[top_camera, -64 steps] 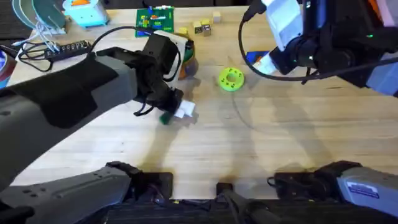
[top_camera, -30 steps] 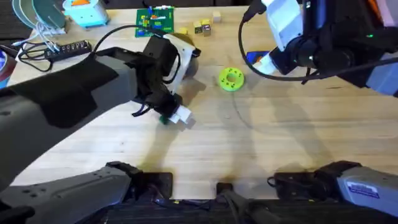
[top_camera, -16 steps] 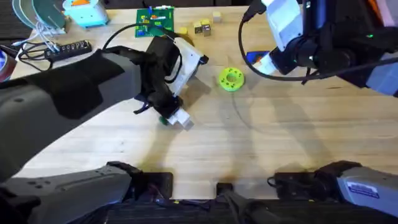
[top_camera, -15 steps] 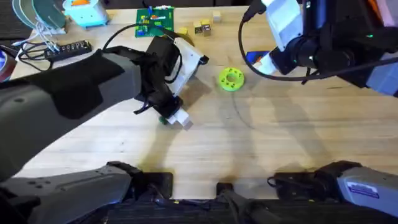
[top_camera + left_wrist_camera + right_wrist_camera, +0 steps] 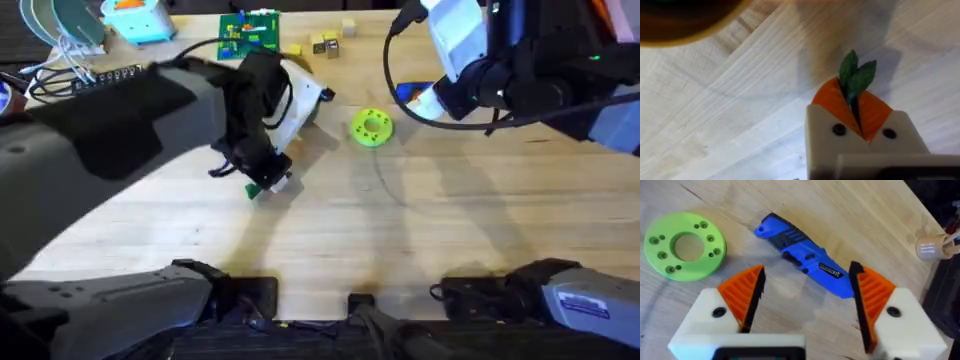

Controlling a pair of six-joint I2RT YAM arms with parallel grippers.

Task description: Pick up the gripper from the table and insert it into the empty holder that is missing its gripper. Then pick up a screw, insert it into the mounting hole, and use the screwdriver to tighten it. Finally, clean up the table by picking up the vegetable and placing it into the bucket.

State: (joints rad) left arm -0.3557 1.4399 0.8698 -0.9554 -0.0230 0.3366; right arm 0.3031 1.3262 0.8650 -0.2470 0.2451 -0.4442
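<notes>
My left gripper (image 5: 854, 111) is shut on the vegetable (image 5: 856, 77), a small dark green leafy bundle sticking out past the orange pads. From overhead the left gripper (image 5: 268, 183) is left of the table's centre, with the vegetable (image 5: 254, 191) green at its tip. The bucket (image 5: 680, 22) is a blurred orange-brown rim close ahead of it. My right gripper (image 5: 807, 297) stands open just above the blue screwdriver (image 5: 805, 255), which lies flat on the wood. The screwdriver (image 5: 408, 92) is at the back right. The loose gripper, the holder and the screw are out of view.
A lime-green disc (image 5: 372, 127) lies left of the screwdriver, and it is also the lime-green disc (image 5: 685, 245) in the right wrist view. At the back edge are a green circuit board (image 5: 250, 30), wooden blocks (image 5: 325, 42) and a power strip (image 5: 105, 75). Bare wood spans the near middle.
The left arm has swung a little left and risen toward the camera with the vegetable in its gripper. Its wrist now covers the bucket. The right arm has not moved.
</notes>
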